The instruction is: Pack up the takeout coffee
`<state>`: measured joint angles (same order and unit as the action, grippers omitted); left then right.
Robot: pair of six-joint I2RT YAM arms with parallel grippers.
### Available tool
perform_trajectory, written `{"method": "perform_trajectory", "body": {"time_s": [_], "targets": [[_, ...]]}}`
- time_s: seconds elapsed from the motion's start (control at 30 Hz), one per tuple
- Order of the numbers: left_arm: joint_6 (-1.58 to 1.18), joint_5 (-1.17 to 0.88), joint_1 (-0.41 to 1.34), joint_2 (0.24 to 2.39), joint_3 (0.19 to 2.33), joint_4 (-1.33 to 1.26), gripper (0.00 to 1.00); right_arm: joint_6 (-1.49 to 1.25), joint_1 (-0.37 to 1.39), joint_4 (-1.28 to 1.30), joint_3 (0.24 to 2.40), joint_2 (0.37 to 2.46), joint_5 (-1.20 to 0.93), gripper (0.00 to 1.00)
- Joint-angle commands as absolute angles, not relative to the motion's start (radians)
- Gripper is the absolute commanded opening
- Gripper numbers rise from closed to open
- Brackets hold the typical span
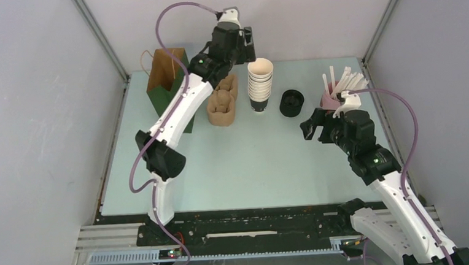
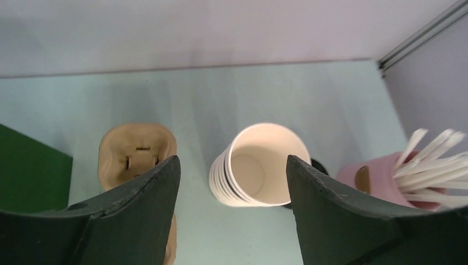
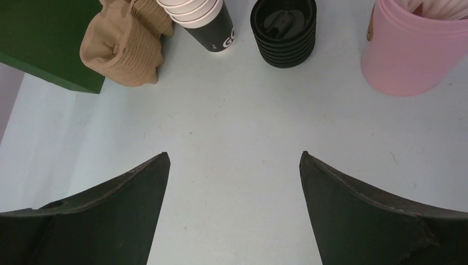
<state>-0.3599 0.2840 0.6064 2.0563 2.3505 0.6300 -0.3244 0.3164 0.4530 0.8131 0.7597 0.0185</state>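
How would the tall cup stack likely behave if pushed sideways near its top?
The cup stack stands tall on a narrow base, so it probably tips rather than slides. Its top cup is empty, so likely light and easily shoved.

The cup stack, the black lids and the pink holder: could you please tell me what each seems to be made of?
Cup stack: likely paper, matte white inside, dark printed outside with rolled rims. Black lids: probably plastic, slightly glossy, moulded ridges. Pink holder: smooth, possibly plastic; hard to tell.
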Motion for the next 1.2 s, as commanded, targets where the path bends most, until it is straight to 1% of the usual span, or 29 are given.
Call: {"method": "perform_trajectory", "body": {"time_s": [0.0, 0.2, 0.3, 0.47, 0.7, 0.8, 0.9, 0.97, 1.03, 1.17], "targets": [[-0.311, 0.403, 0.631, 2.088, 2.391, 0.692, 0.75, -0.307, 0.303, 0.458, 0.817, 0.727, 0.011, 0.97], [-0.334, 0.384, 0.633, 2.131, 2.393, 0.690, 0.72, -0.305, 0.301, 0.450, 0.809, 0.730, -0.021, 0.97], [-0.340, 0.365, 0.633, 2.150, 2.405, 0.682, 0.65, -0.304, 0.301, 0.456, 0.807, 0.727, -0.020, 0.97], [-0.343, 0.353, 0.634, 2.189, 2.434, 0.677, 0.58, -0.303, 0.300, 0.458, 0.804, 0.713, -0.018, 0.97], [-0.339, 0.369, 0.633, 2.217, 2.440, 0.666, 0.52, -0.302, 0.300, 0.455, 0.801, 0.715, -0.021, 0.97], [-0.336, 0.370, 0.634, 2.218, 2.441, 0.660, 0.48, -0.302, 0.299, 0.451, 0.796, 0.715, -0.022, 0.97], [-0.337, 0.370, 0.633, 2.222, 2.445, 0.660, 0.45, -0.302, 0.298, 0.450, 0.793, 0.713, -0.020, 0.97], [-0.336, 0.372, 0.633, 2.224, 2.449, 0.660, 0.41, -0.303, 0.298, 0.447, 0.791, 0.710, -0.017, 0.97], [-0.336, 0.370, 0.633, 2.224, 2.453, 0.660, 0.41, -0.302, 0.296, 0.445, 0.788, 0.707, -0.018, 0.97], [-0.339, 0.367, 0.633, 2.226, 2.463, 0.660, 0.35, -0.302, 0.296, 0.444, 0.788, 0.707, -0.020, 0.97]]}}
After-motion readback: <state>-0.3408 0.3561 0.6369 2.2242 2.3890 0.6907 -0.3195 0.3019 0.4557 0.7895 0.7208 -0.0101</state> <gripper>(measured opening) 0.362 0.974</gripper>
